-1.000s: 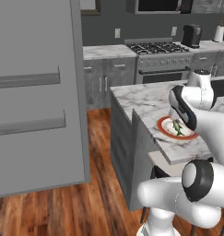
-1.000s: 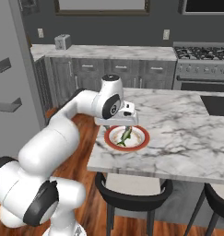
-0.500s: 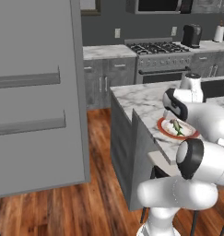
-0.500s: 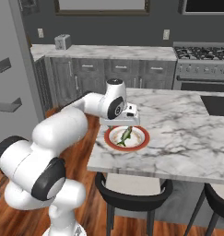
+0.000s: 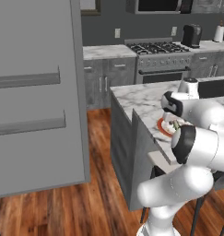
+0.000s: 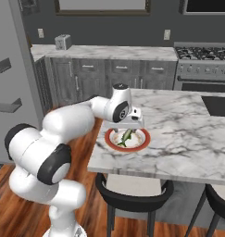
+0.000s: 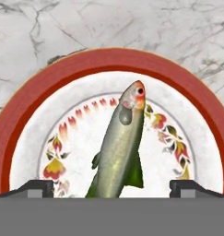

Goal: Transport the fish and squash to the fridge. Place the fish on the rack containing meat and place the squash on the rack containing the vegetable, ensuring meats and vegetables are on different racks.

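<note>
End effector open, jaws spread wide, one dark tip low on either side of the fish in the hand view; nothing gripped. It hangs directly over the plate, pointing down.

Left to right, left base view: fridge takes the left side, plain grey, two bar rails across its door. Next a run of grey cabinets along the back wall, then the stove, then a dark appliance on the back counter. At right, the marble surface; the arm covers most of the plate, a sliver of red rim showing near the surface's front edge.

Right base view: fridge edge at far left, a toaster on the back counter, then the surface with the plate near its front-left corner and the fish lying on it beneath the end effector. Dark stools stand below the front edge.

Hand view alone gives detail: grey-green fish, paler belly, reddish head pointing to the top of that view, lying across the plate's white centre; red rim, ring of small red-and-yellow floral marks. No readable writing or brand anywhere.
</note>
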You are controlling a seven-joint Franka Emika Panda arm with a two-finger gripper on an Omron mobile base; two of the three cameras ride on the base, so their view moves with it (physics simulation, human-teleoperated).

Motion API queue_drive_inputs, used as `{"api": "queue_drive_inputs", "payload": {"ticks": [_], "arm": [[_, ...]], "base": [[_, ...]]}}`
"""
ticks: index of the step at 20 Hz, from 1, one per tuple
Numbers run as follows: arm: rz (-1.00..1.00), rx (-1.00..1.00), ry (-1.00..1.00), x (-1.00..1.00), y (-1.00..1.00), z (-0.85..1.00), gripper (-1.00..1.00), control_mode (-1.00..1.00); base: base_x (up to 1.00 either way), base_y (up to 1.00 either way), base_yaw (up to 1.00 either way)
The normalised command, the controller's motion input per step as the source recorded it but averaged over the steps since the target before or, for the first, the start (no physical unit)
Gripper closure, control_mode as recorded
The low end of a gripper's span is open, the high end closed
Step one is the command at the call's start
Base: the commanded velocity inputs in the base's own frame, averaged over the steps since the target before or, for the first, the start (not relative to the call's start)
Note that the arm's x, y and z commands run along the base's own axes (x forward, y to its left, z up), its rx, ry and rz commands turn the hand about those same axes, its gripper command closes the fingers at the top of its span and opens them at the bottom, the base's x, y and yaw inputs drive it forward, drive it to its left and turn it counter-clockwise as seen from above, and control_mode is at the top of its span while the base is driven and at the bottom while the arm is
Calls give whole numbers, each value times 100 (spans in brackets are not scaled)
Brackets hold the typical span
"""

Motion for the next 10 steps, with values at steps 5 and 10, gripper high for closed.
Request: {"api": "queue_drive_inputs", "payload": {"ticks": [5, 10], "arm": [[0, 0, 0, 2, 0, -17, -100, -100], [0, 0, 0, 0, 0, -15, -100, -100]], "base": [[0, 0, 0], [0, 0, 0]]}}
